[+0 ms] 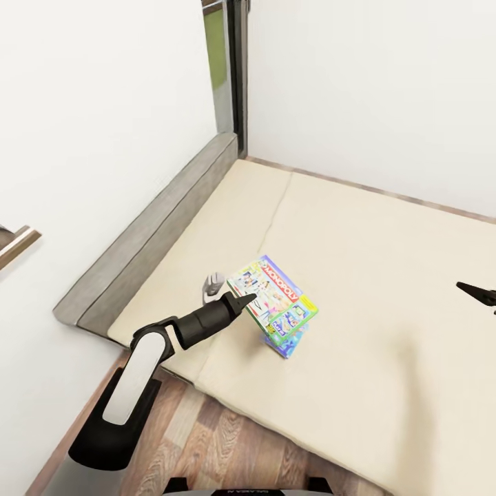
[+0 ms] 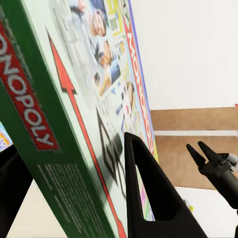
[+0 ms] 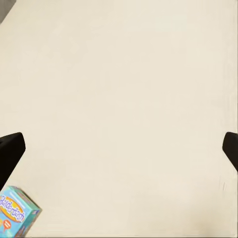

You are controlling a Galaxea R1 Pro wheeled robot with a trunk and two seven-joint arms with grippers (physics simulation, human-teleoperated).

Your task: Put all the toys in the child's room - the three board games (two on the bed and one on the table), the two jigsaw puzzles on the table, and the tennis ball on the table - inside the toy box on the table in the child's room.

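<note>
Monopoly box (image 1: 273,296), flat glossy printed cardboard, sits between the fingers of the left gripper (image 1: 249,300), raised clear of the cream mattress (image 1: 386,262). A smaller blue box (image 1: 289,342) lies just beneath it. From the fingers, the held box's long side runs back and to the right. Right gripper (image 1: 479,293) hovers well apart, spread wide over bare mattress.

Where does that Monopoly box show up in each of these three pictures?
Head view: the Monopoly box sits mid-picture above the cream bed, tilted, at the left tool.
Left wrist view: it fills the left half, seen close and edge-on.
Right wrist view: I cannot find it; a blue box sits in the corner.
Shared landmark: the cream bed.
</note>
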